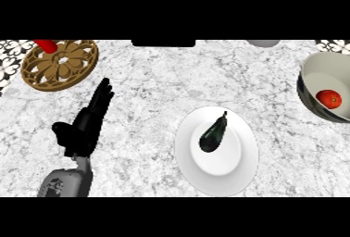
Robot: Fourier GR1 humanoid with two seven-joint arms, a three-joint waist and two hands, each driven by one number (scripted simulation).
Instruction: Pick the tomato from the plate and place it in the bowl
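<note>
A red tomato [328, 98] lies inside the white bowl [316, 74] with a dark outer wall at the right edge of the head view. The white plate [226, 171] sits at centre right and carries a dark eggplant [212, 133]. My left hand [85, 122] rests open at the left, fingers straight and pointing up the counter, well apart from plate and bowl. My right hand does not show.
A round wooden carved trivet [59, 63] lies at the top left with a red object [46, 45] at its upper edge. A grey round thing [263, 42] peeks in at the top edge. The counter is white speckled marble.
</note>
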